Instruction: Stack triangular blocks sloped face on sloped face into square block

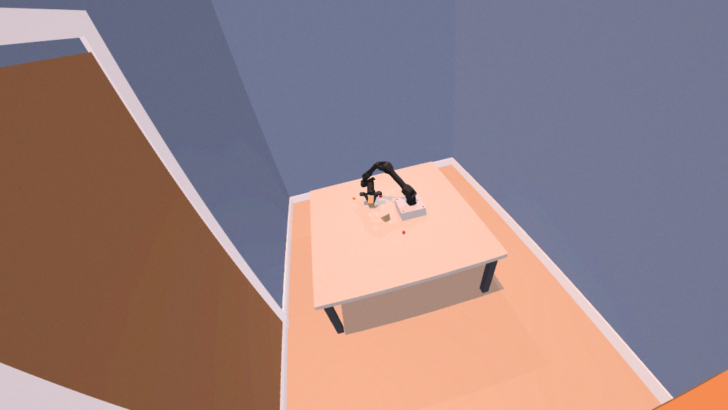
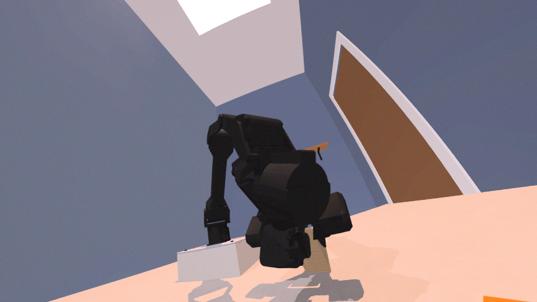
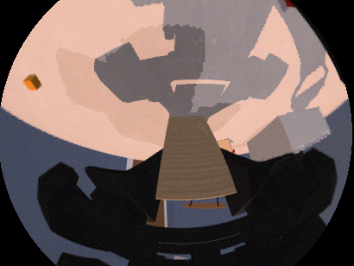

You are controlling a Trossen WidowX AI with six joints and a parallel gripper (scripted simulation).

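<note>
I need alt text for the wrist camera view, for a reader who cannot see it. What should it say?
A tan wooden triangular block fills the centre, gripped between the black gripper jaws, above the pale peach table. Grey shadows of the arm fall across the table, a small orange cube lies far left, and the grey arm base shows at right.

Even bright light, soft shadows, fisheye-warped edges.

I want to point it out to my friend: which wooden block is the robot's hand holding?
Find the white base box on the peach table. Beside it, the black hand grips a tan triangular wooden block. The other wooden wedge lies alone, untouched.
</note>
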